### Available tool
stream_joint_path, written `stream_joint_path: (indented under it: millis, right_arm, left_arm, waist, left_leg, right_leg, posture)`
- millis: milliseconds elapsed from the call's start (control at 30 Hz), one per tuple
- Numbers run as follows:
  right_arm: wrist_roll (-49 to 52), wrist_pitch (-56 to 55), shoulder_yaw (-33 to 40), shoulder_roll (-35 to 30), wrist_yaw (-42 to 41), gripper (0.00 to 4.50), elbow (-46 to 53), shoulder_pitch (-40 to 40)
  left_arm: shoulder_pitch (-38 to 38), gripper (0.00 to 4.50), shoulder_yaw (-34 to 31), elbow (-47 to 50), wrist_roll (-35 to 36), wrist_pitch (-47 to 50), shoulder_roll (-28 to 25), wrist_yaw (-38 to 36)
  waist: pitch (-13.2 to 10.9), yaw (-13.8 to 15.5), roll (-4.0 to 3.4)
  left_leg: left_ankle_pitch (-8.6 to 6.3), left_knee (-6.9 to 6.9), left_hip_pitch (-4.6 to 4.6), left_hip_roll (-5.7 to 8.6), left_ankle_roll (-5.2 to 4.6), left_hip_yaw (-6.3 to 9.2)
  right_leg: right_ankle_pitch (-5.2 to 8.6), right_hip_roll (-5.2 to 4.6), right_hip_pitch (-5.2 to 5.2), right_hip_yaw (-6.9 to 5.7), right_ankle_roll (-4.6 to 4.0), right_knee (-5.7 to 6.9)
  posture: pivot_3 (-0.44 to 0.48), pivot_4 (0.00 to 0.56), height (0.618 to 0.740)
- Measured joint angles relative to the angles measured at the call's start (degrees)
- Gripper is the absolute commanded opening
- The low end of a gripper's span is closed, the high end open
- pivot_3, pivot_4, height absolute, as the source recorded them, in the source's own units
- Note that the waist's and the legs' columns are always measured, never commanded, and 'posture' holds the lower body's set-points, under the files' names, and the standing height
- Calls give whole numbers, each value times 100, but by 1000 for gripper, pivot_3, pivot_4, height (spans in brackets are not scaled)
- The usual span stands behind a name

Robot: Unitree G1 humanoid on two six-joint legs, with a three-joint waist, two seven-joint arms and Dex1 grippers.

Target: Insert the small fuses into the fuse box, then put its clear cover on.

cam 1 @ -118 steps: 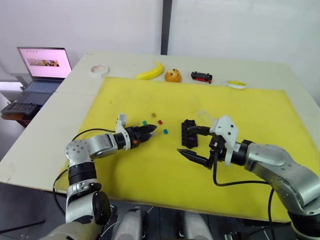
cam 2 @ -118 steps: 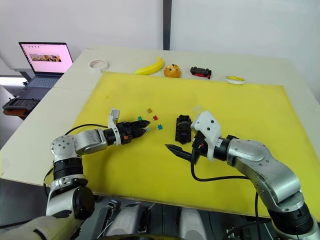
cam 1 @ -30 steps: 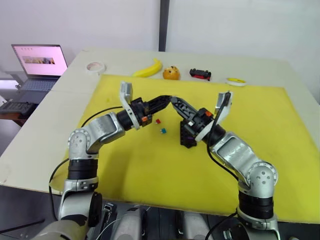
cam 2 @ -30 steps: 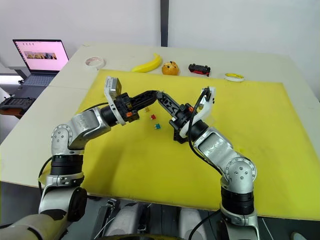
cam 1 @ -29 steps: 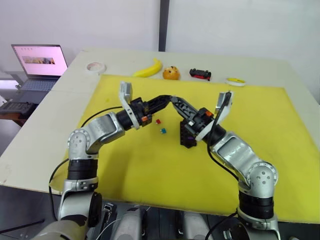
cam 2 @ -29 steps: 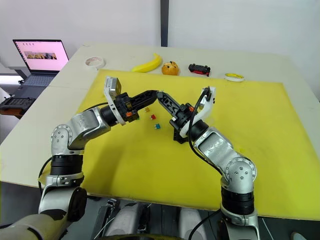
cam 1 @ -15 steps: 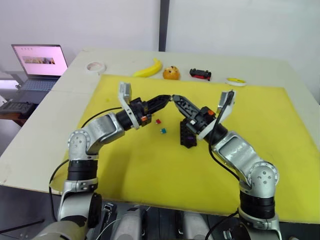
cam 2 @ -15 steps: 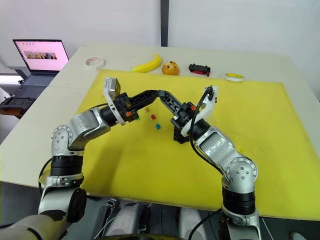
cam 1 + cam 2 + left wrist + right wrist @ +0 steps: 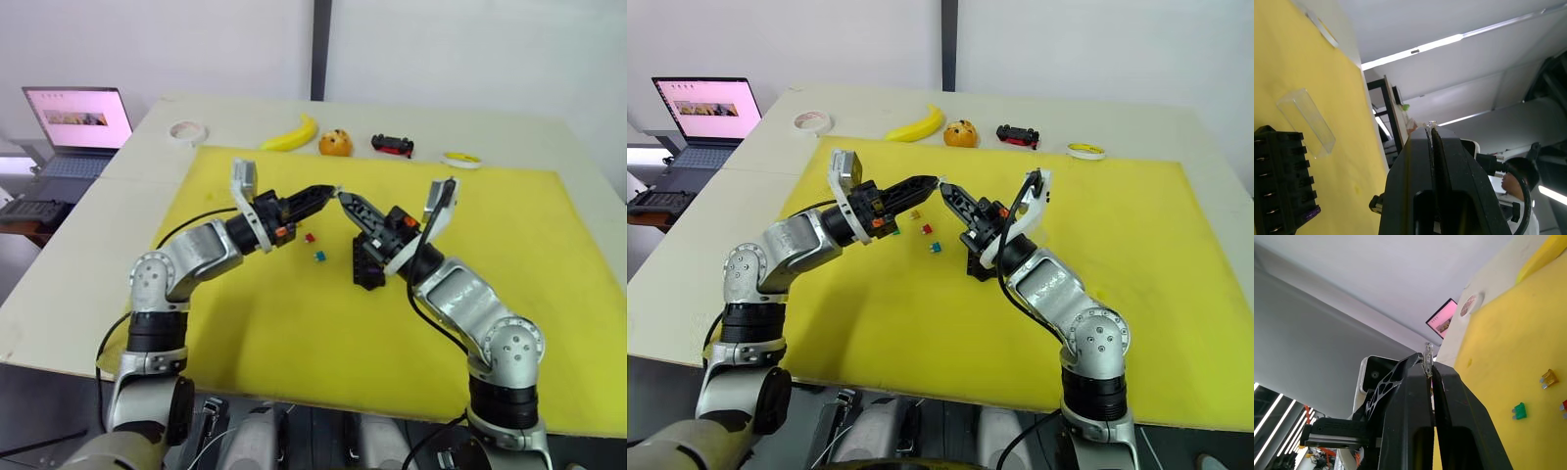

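Above the yellow mat (image 9: 509, 245) my two grippers meet tip to tip. The left gripper (image 9: 331, 191) is shut on a tiny pale small fuse (image 9: 1427, 354). The right gripper (image 9: 343, 197) is shut on the same fuse from the other side. Below them the black fuse box (image 9: 369, 262) lies on the mat with a purple fuse (image 9: 1311, 213) in one slot. The clear cover (image 9: 1305, 122) lies just beyond the box. Loose fuses rest on the mat to the box's left: orange (image 9: 917, 215), red (image 9: 310, 237) and teal (image 9: 318, 257).
Along the mat's far edge lie a banana (image 9: 291, 137), an orange toy (image 9: 336, 144), a black-and-red toy car (image 9: 394, 147) and a yellow ring (image 9: 462, 160). A tape roll (image 9: 183, 130) and an open laptop (image 9: 78, 122) are at the far left.
The right gripper's fingers have closed onto the fuse held at the left gripper's tips. Both arms have risen and come together.
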State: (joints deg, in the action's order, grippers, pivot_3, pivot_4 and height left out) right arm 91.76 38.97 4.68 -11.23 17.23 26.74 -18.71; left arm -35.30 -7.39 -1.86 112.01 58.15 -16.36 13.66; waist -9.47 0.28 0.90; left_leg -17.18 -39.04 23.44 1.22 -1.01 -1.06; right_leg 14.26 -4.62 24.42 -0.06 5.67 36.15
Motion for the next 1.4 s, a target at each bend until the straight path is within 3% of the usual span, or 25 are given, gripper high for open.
stream_joint_path:
  millis: [33, 133, 200, 267, 367, 467, 533, 633, 767, 900, 1400]
  right_arm:
    - [46, -31, 21, -8, -7, 0, 1, -2]
    - [197, -59, 78, -131, -98, 0, 40, -17]
    - [328, 58, 89, -474, -333, 0, 88, -94]
    - [423, 335, 234, -1243, -756, 0, 136, -211]
    - [197, 673, 319, -2045, -1480, 0, 115, -368]
    - [-1114, 965, 102, -3501, -3130, 0, -160, -717]
    - [-2393, 544, -328, -4156, -4413, 0, -486, -847]
    - [-4033, -377, -1035, -4510, -5944, 0, -1022, -961]
    - [-5643, -1641, -1701, -4489, -7289, 0, -1735, -1138]
    - [-6322, -2207, -1805, -4198, -7856, 0, -2196, -1302]
    - [-7243, -2808, -1716, -3731, -8618, 0, -2832, -1321]
  left_arm:
    - [8, 915, 24, -4, 0, 49, -94, -52]
    - [53, 2379, 116, -96, -37, 269, -393, -243]
    - [25, 3452, 214, -134, -478, 577, -879, -818]
    - [-150, 4418, 273, -122, -1273, 940, -1612, -1801]
    - [-409, 4468, 549, 218, -2433, 909, -2217, -3286]
    - [-533, 4468, 1834, 950, -4699, -402, -3093, -5684]
    - [-630, 4468, 2384, 804, -5944, -1477, -3009, -6641]
    - [-746, 4468, 2906, 264, -7312, -2829, -2571, -7412]
    - [-831, 4468, 3093, -513, -8300, -3881, -1877, -7882]
    - [-845, 4468, 3117, -983, -8926, -4509, -1432, -8078]
    - [-971, 4468, 3006, -1493, -9790, -4842, -660, -8127]
  waist:
    - [0, -1, 0]
    - [-1, -9, -1]
    - [-7, -27, -5]
    - [-15, -79, -11]
    - [-17, -85, -15]
    - [-26, -89, -31]
    - [-27, -52, -28]
    - [-31, -21, -23]
    - [-37, 1, -21]
    - [-39, 23, -22]
    - [-41, 34, -21]
  left_leg:
    - [0, 0, 0, 0, 0, 0]
    - [0, 0, -1, 0, 0, 0]
    - [0, 0, -1, 0, -1, -3]
    - [-1, 1, -1, 2, -4, -7]
    - [-5, 3, -5, 2, -10, -14]
    - [-11, 3, -8, 6, -22, -34]
    - [-12, 0, -7, 5, -23, -32]
    - [-12, -4, -3, -1, -24, -33]
    - [-17, -8, 4, -3, -32, -35]
    - [-17, -8, 6, -4, -33, -32]
    - [-14, -19, 4, -5, -26, -23]
  right_leg:
    - [0, 0, 0, 0, 0, 0]
    - [0, 4, 0, -3, 0, 1]
    - [1, 10, 0, -5, -1, 2]
    - [7, 13, 0, -6, -12, 2]
    - [12, 13, -5, -5, -18, -5]
    - [15, 9, -8, 8, -23, -18]
    - [15, 10, -10, 6, -23, -24]
    - [14, 12, -10, 6, -22, -31]
    - [2, 8, 0, 8, 2, -27]
    - [2, 5, 3, 7, 6, -23]
    - [1, -4, 1, 2, 6, -4]
  posture:
    - [0, 150, 740]
    - [0, 150, 740]
    - [0, 150, 740]
    - [0, 150, 740]
    - [0, 150, 740]
    - [0, 150, 740]
    - [0, 150, 740]
    - [0, 150, 740]
    - [0, 150, 740]
    - [0, 150, 740]
    - [0, 150, 740]
